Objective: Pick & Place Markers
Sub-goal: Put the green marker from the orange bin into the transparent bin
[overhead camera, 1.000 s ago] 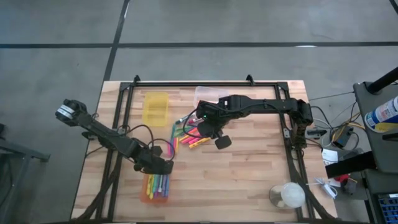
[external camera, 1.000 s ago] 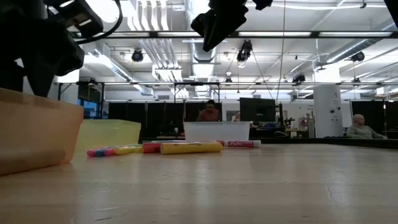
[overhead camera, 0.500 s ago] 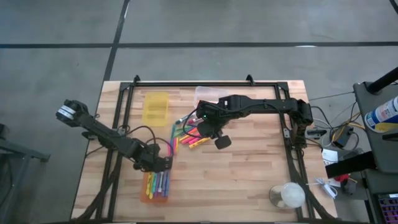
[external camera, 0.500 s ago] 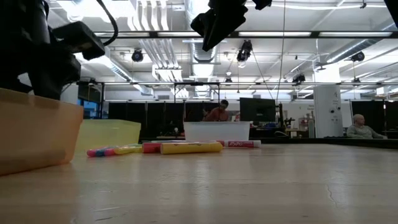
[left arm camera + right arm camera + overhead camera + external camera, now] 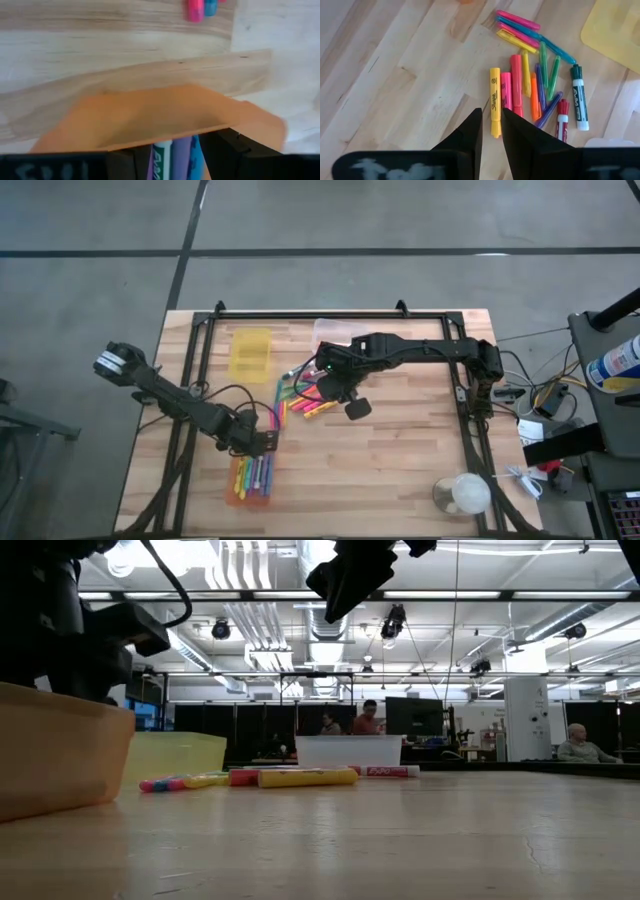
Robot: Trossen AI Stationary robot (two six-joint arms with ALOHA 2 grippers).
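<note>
The orange bin (image 5: 252,481) sits nearest the front edge of the wooden bench (image 5: 400,460), on its left side, with several markers lying inside it. The left gripper (image 5: 262,442) hangs just over the far end of this bin; its wrist view looks down past the orange wall (image 5: 150,117) at a few markers stood between its fingers (image 5: 222,150). Its jaws are spread apart, and nothing shows gripped between them.

Farther back, near the middle of the bench, a loose pile of markers (image 5: 300,400) lies flat on the wood: pink, yellow, orange, green, blue and purple, with two white-barrelled ones among them. The right gripper (image 5: 335,390) hovers above the pile's right edge. In its wrist view the jaws are nearly closed, a thin gap between the fingers (image 5: 470,135), with nothing held; a yellow marker (image 5: 494,102) lies on the bench just past the tips.

Behind the pile, a yellow bin (image 5: 251,352) stands to the left and a clear bin (image 5: 335,332) to the right, near the far rail.

In the low view, people (image 5: 368,718) show in the room beyond.
</note>
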